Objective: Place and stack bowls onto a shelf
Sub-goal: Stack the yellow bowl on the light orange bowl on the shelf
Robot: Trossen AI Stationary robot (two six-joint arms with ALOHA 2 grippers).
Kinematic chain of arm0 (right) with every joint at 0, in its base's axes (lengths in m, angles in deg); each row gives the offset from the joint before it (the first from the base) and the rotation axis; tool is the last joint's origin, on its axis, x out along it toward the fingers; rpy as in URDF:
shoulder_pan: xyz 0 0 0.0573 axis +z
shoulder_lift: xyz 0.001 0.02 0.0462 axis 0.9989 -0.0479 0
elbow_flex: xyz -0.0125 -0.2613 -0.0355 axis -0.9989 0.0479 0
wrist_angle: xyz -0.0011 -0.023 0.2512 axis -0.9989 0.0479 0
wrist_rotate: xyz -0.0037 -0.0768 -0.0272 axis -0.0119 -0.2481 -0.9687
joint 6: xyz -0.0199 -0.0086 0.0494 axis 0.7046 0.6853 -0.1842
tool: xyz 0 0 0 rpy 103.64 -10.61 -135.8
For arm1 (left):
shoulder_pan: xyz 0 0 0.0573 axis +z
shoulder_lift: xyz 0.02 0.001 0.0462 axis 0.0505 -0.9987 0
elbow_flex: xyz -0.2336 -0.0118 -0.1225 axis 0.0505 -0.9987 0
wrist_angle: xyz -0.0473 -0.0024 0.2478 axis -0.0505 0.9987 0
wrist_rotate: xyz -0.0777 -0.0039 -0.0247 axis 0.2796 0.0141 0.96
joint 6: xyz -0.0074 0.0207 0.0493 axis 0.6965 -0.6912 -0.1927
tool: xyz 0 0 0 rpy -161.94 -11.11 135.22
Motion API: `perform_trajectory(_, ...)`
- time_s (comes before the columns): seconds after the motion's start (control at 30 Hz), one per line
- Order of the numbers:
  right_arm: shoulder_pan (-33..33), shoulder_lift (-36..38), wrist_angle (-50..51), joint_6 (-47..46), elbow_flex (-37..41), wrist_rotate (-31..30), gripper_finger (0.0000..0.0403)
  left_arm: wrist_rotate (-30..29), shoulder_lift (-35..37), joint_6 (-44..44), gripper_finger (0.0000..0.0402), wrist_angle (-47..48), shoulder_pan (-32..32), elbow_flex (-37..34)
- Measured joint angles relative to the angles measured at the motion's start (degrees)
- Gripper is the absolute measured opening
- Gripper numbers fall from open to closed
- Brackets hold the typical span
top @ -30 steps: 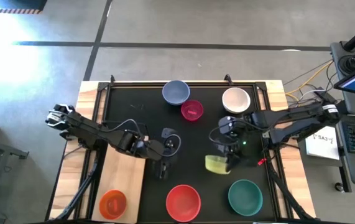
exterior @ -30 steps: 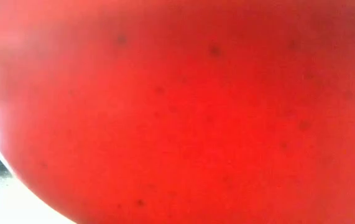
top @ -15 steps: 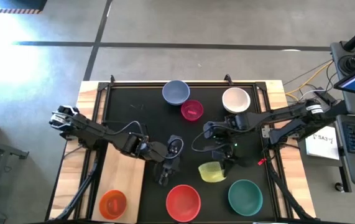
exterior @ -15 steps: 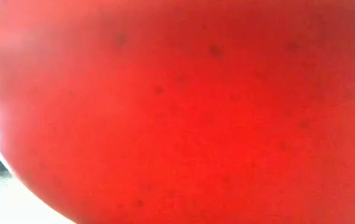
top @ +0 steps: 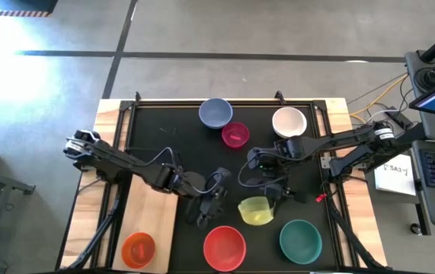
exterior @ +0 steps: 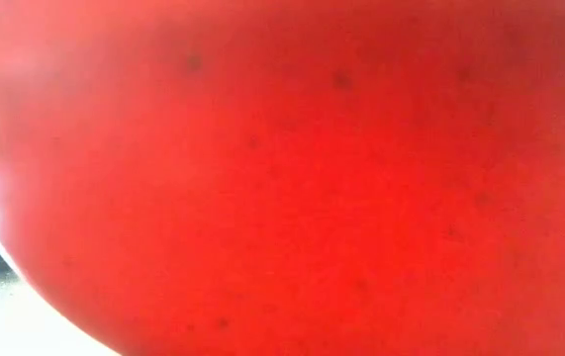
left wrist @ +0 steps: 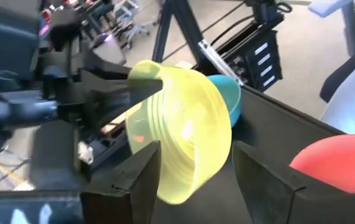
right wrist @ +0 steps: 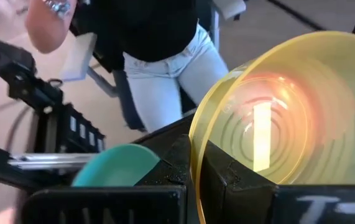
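- My right tool (top: pixel 272 199) was clenched on the yellow bowl's (top: pixel 256 210) rim, holding it tilted above the worktop (top: pixel 164 129), between the red bowl (top: pixel 224 246) and teal bowl (top: pixel 300 239).
- My left tool (top: pixel 215 199) stood released just beside it; for a clean handover I judged its fingers (left wrist: pixel 141 177) should straddle the wall squarely.
- I counted seven bowls, one shelf (top: pixel 153 217).

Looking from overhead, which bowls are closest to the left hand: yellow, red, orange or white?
From the left hand:
1. Translucent yellow plastic bowl, just beside it, held by the right hand.
2. Big red plastic bowl, front centre.
3. Orange plastic bowl, front-left.
4. White plastic bowl, back-right.
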Motion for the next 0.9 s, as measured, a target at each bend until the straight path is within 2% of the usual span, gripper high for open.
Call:
perform_trajectory(0.4, -0.13, 0.00, -4.55, 7.47, -0.07, -0.03, 0.0008, 7.86, -2.63, 0.27, 0.0136, -4.67, 0.70, 0.54)
perform_trajectory(0.57, -0.24, 0.00, -4.89, 12.03, -0.07, -0.08, 0.0008, 8.77, -3.70, -0.20, 0.0110, -6.28, 0.83, 0.54)
perform_trajectory(0.77, -0.31, 0.04, -5.11, 15.99, -0.07, -0.03, 0.0009, 11.45, -3.68, -2.65, 0.0064, -7.13, 1.25, 0.54)
perform_trajectory(0.9, -0.33, 0.11, -5.74, 12.84, -0.07, -0.02, 0.0009, 13.91, -3.78, -2.30, 0.0019, -6.61, 1.77, 0.52)
